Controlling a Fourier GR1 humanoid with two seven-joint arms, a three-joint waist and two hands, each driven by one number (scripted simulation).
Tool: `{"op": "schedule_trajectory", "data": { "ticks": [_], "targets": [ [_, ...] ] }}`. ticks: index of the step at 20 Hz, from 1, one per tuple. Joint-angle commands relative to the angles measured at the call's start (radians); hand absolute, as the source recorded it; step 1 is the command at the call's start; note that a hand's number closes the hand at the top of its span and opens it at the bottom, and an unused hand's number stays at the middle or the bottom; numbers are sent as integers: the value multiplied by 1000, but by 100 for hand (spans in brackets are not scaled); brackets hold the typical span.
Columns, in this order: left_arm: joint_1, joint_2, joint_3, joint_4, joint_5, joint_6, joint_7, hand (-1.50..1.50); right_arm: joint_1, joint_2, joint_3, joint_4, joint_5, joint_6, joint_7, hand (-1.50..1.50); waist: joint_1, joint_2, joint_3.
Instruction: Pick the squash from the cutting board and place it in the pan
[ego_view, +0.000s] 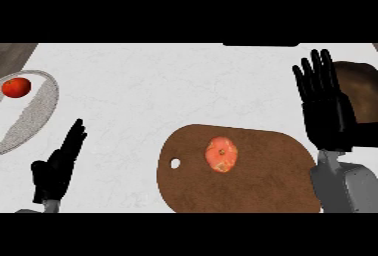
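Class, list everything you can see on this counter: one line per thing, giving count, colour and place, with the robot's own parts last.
cutting board: one, brown, lower centre-right of the counter
squash: one, orange, lying on the cutting board
plate: one, grey, left edge
round fruit: one, red, on the plate
dark brown object: one, right edge, partly hidden behind the right hand
counter: one, white
left hand: one, black, lower left, fingers straight
right hand: one, black, right side, fingers straight, pointing up

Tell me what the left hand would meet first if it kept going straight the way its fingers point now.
The left hand points up and slightly right across bare counter. That line looks free as far as the view shows: the plate with the red fruit lies off to its left, though depth is hard to judge.
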Motion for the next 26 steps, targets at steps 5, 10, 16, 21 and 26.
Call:
{"op": "schedule_trajectory", "data": {
  "ticks": [5, 10, 16, 21, 26],
  "targets": [
    [-160, 57, -44, -116, -50, -66, 98, 0, -87, -132, 127, 277, 186, -33, 258, -150, -10, -13, -20],
    [-168, 33, -99, -159, -54, -80, 160, 0, -55, -267, 310, 359, 575, -167, 354, 150, -12, -23, -23],
    [-150, 28, -48, -193, -71, -89, 219, 0, 74, -142, 426, 170, 716, -266, 503, -150, -38, -29, -20],
    [-182, 24, -49, -186, -55, -104, 243, 0, -73, -246, 511, 173, 765, -16, 771, -150, -31, -29, -22],
    [-213, 29, -44, -162, -62, -138, 244, 0, -252, -262, 532, 159, 698, 264, 1010, -150, -24, -27, -22]
  ]
}}
